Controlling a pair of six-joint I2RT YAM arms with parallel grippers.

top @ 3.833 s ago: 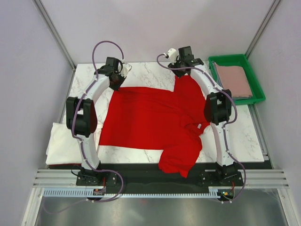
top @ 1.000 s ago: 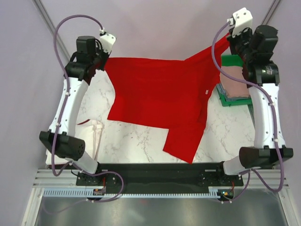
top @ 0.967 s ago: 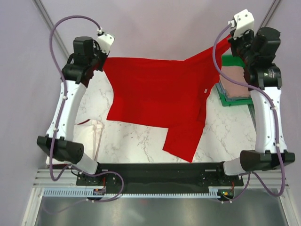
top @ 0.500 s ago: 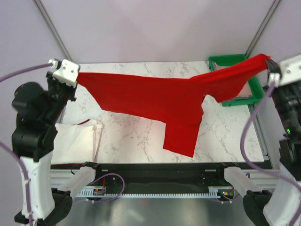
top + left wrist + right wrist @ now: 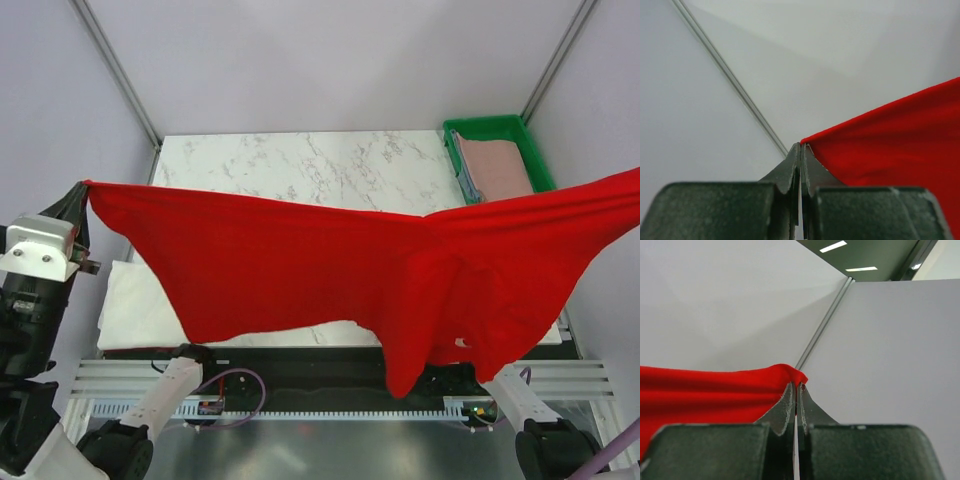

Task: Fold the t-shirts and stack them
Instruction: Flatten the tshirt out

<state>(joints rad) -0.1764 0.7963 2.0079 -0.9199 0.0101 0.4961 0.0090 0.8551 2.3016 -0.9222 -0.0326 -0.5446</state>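
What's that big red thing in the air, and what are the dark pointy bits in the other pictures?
It is a robot with two arms, each ending in a two-finger gripper. The big picture looks down from a camera above the marble table. The other two come from little wrist cameras, so those dark bits are the robot's own fingers. The left gripper and the right gripper are each shut on one end of the red t-shirt, stretching it in the air. A white t-shirt lies at the table's left edge, and a pink t-shirt sits in the green tray at the far right.
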